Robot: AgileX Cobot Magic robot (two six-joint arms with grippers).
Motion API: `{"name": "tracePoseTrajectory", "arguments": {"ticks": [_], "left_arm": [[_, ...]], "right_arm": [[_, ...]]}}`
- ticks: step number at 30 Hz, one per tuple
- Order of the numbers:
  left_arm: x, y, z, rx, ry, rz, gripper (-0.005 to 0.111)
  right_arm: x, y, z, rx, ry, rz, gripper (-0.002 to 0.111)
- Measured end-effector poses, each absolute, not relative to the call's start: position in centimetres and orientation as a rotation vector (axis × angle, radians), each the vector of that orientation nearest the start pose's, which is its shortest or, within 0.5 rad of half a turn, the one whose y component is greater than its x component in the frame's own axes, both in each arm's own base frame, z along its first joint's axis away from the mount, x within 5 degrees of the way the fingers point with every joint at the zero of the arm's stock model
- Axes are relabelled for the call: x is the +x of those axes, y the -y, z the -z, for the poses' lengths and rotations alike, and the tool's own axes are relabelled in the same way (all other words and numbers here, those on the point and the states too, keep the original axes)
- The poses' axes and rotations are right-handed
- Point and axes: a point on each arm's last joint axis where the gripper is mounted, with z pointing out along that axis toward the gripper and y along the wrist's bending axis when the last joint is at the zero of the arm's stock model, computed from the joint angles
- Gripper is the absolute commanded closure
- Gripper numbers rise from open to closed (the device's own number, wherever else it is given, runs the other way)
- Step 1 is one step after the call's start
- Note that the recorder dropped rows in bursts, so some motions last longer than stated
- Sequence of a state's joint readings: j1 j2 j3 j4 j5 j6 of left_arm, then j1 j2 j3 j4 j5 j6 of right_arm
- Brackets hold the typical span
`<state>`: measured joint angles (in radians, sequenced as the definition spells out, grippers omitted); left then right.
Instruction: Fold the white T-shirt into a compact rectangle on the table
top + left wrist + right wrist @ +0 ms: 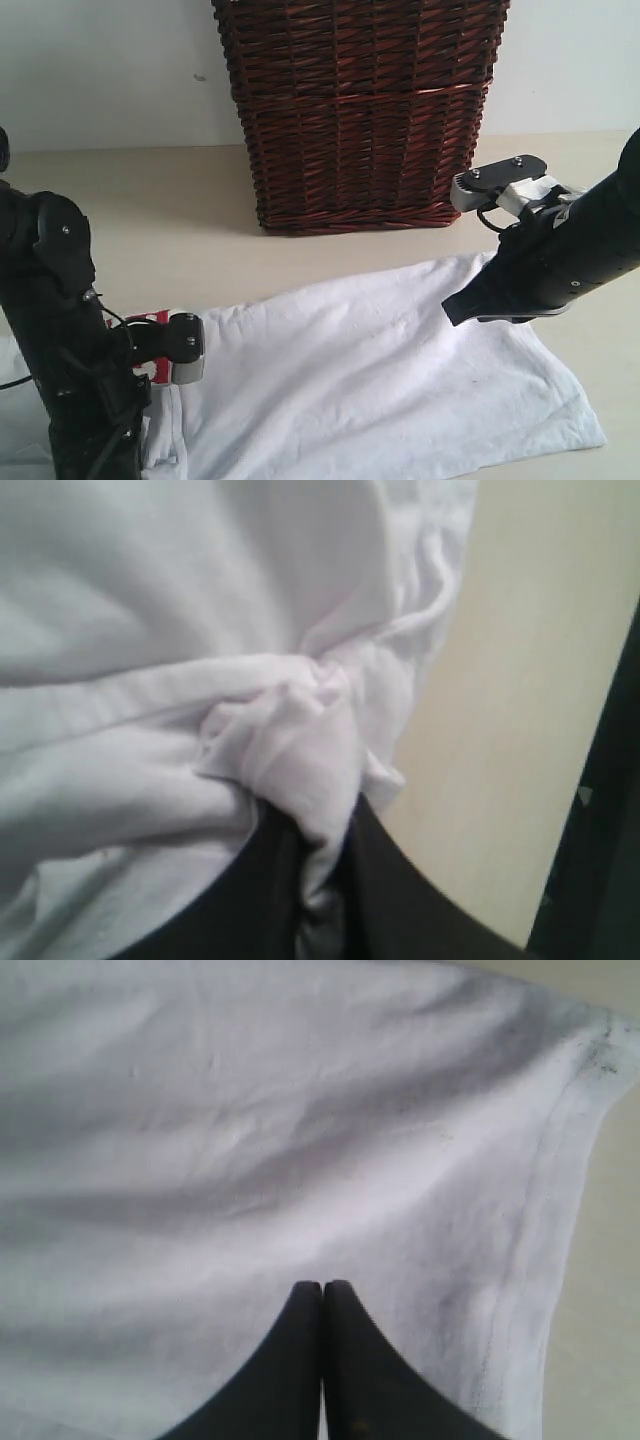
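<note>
Nearest, at the left, the left gripper [318, 875] is clamped on a bunched pinch of the white T-shirt [370, 380], which lies spread on the table [150, 200] before the wicker basket [360, 110]. At the right, the right gripper [322, 1295] has its jaws pressed together near the shirt's hemmed edge, and no cloth is caught. This looks like gripping for a fold, so next the left end should lift and carry over.

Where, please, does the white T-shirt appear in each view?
Exterior view: the white T-shirt lies across the lower middle.
Left wrist view: the T-shirt fills the left, bunched at the left gripper.
Right wrist view: the T-shirt fills nearly everything.
Shared landmark: the beige table.
</note>
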<state>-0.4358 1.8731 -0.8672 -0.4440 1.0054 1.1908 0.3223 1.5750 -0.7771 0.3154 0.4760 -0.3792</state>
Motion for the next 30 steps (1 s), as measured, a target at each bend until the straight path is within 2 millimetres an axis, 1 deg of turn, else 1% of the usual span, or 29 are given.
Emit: {"name": "tracePoseTrajectory", "arguments": {"ticks": [1,2,4,6,7,8,9,11,13,15,17,18,20,21,23,24,26,30], "left_arm": [[22.7,14.2,-11.5,1.987,-2.581,0.700,0.100],[22.8,14.2,-11.7,1.971,-2.579,0.680,0.094],[23.1,14.2,-12.2,1.942,-2.552,0.620,0.080],[23.5,14.1,-13.0,1.917,-2.505,0.551,0.064],[23.6,14.1,-13.6,1.904,-2.480,0.515,0.058],[23.7,14.0,-14.0,1.902,-2.458,0.478,0.055],[23.8,13.9,-14.7,1.872,-2.444,0.433,0.055],[24.2,13.6,-16.1,1.726,-2.476,0.338,0.056],[24.6,13.1,-17.9,1.503,-2.522,0.209,0.055],[24.8,12.0,-19.6,1.268,-2.586,0.116,0.055],[25.2,10.2,-20.6,1.023,-2.676,0.026,0.055],[25.4,8.8,-21.0,0.866,-2.736,-0.033,0.055],[25.7,5.4,-21.3,0.498,-2.854,-0.170,0.055],[25.9,3.8,-21.3,0.347,-2.880,-0.231,0.055],[25.7,0.3,-21.0,0.021,-2.923,-0.287,0.055],[25.4,-1.0,-20.6,-0.074,-2.939,-0.285,0.055],[24.6,-3.2,-19.5,-0.243,-2.976,-0.197,0.055],[24.0,-5.7,-17.4,-0.466,-2.966,0.042,0.055]], "right_arm": [[26.1,-10.1,-17.5,-0.612,-2.676,-0.258,0.108],[26.1,-10.1,-17.5,-0.612,-2.676,-0.258,0.108],[26.1,-10.1,-17.5,-0.613,-2.675,-0.257,0.108],[26.1,-10.1,-17.5,-0.613,-2.675,-0.257,0.108],[26.1,-10.1,-17.5,-0.613,-2.675,-0.257,0.108],[26.1,-10.1,-17.5,-0.615,-2.675,-0.257,0.108],[26.1,-10.1,-17.5,-0.615,-2.675,-0.257,0.108],[26.1,-10.1,-17.6,-0.613,-2.675,-0.259,0.108],[26.1,-10.1,-17.6,-0.612,-2.675,-0.260,0.108],[26.1,-10.1,-17.6,-0.614,-2.674,-0.260,0.108],[26.1,-10.1,-17.6,-0.614,-2.674,-0.260,0.108],[26.1,-10.1,-17.6,-0.612,-2.675,-0.262,0.108],[26.1,-10.1,-17.6,-0.612,-2.674,-0.265,0.108],[26.1,-10.1,-17.6,-0.610,-2.674,-0.267,0.108],[26.1,-10.2,-17.6,-0.612,-2.673,-0.269,0.108],[26.1,-10.2,-17.6,-0.612,-2.673,-0.271,0.108],[26.1,-10.2,-17.6,-0.610,-2.673,-0.274,0.108],[26.1,-10.2,-17.6,-0.613,-2.671,-0.277,0.108]]}}
